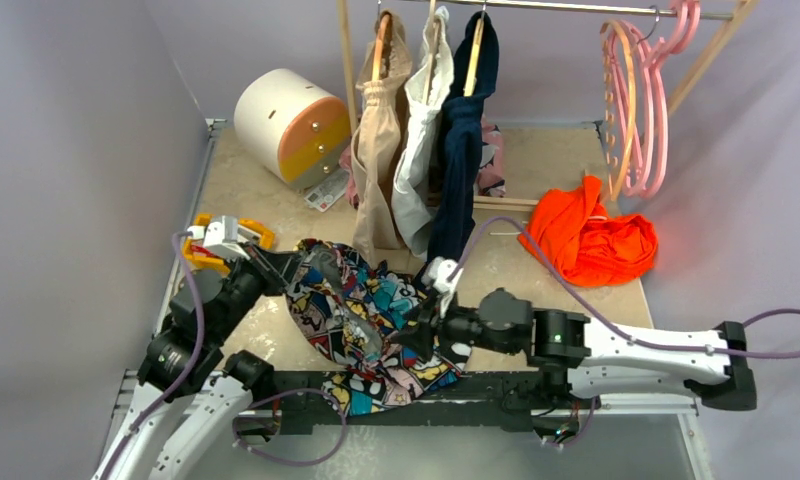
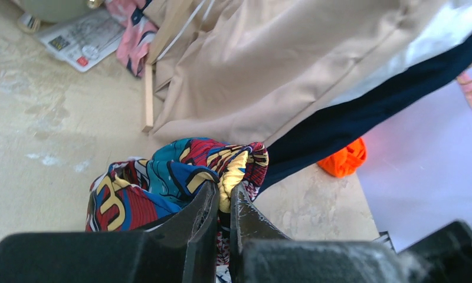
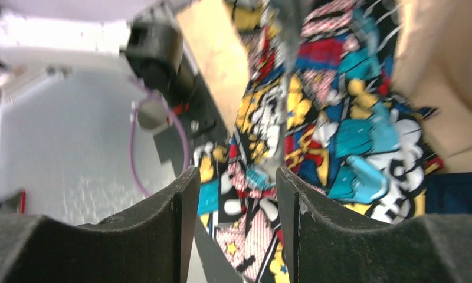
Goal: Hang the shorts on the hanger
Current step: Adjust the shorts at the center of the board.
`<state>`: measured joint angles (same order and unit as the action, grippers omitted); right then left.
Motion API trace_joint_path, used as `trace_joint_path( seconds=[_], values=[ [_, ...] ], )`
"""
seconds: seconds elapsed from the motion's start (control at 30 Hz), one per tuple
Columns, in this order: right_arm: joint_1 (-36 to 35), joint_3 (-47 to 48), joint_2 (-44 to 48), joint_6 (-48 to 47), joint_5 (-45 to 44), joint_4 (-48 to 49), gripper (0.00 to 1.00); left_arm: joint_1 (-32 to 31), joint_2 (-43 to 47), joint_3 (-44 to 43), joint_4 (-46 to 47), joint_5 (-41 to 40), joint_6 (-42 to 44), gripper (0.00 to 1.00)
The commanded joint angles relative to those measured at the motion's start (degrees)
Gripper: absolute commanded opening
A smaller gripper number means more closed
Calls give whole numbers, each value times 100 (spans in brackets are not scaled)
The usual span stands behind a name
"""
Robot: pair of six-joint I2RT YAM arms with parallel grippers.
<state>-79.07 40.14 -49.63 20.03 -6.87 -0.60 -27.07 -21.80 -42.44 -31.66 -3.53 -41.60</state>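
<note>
Top view: shorts (image 1: 386,300) held up above table (image 1: 266,210) by L gripper, near edge, approx 7 o'clock from table centre. Long axis of the bunch runs 11 to 5 o'clock.

L gripper (image 1: 294,268) at the bunch's 11 o'clock end. R gripper (image 1: 414,335) at its 3 o'clock edge, reaching in from the right.

L wrist cam: L gripper (image 2: 223,187) fingers nearly together, clamped on a yellow fold of shorts (image 2: 163,171). Rest of the bunch spills to 9 o'clock of the tips. Top view shows this pinch too.

R wrist cam: R gripper (image 3: 232,171) fingers apart, clear gap. Shorts (image 3: 340,130) print fills the view past the tips, mostly at 1 to 3 o'clock. Contact w/ fabric: can't tell, view blurred.

The top view shows the hanger (image 1: 609,90). It hangs on the rail at the table's 1 o'clock, beside pink hangers (image 1: 661,100), arms dropping toward 6 o'clock, well apart from both grippers and the shorts.

Also top view: beige garment (image 1: 376,150) and navy garment (image 1: 461,150) hanging at 12 o'clock, orange garment (image 1: 586,240) heaped at 2 o'clock of the shorts.
</note>
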Motion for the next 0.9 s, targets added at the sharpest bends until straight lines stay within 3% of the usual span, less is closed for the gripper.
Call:
trace_joint_path(
  seconds=[0.0,0.3,0.63,0.87],
  values=[
    [12,197,14,371,-1161,305,53,17,387,13,645,218,200,0],
    [8,420,-1686,949,-1084,680,54,18,251,-68,566,113,188,0],
    [7,770,-2660,1241,-1578,507,57,17,253,-150,456,30,239,0],
    [84,958,-3127,1387,-2069,456,52,17,218,-171,429,4,261,0]
  ],
)
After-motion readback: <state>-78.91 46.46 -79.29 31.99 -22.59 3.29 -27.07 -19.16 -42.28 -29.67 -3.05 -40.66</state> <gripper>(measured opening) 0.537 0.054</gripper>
